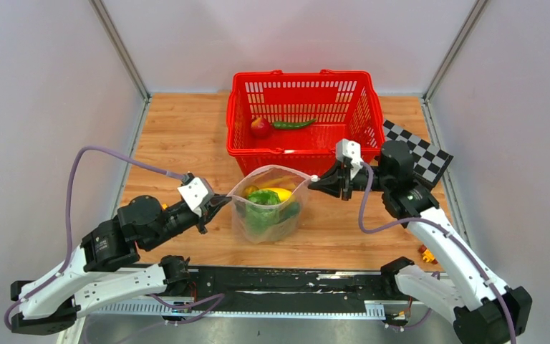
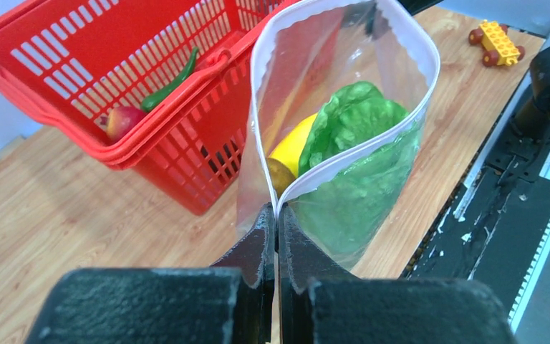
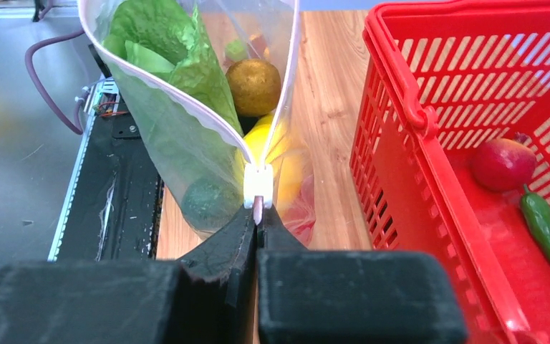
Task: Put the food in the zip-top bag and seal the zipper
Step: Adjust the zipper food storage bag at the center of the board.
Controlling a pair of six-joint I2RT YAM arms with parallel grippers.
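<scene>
Holding the bag (image 1: 265, 218) open, pinched tight by left gripper (image 1: 225, 201) and right gripper (image 1: 314, 179). Next, probably letting go with one to fetch apple (image 1: 261, 127) and chili (image 1: 293, 124).

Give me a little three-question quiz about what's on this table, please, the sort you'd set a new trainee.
1. True or false: the clear plastic zip-top bag is sealed shut.
2. What lies in the red plastic mesh basket? A) a round red apple and a slim green chili B) a yellow lemon C) an orange toy car
3. Which gripper pinches the bag end bearing the small white zipper piece?
Key: 1 false, its mouth gapes open. 2 A. 3 the right gripper.
</scene>
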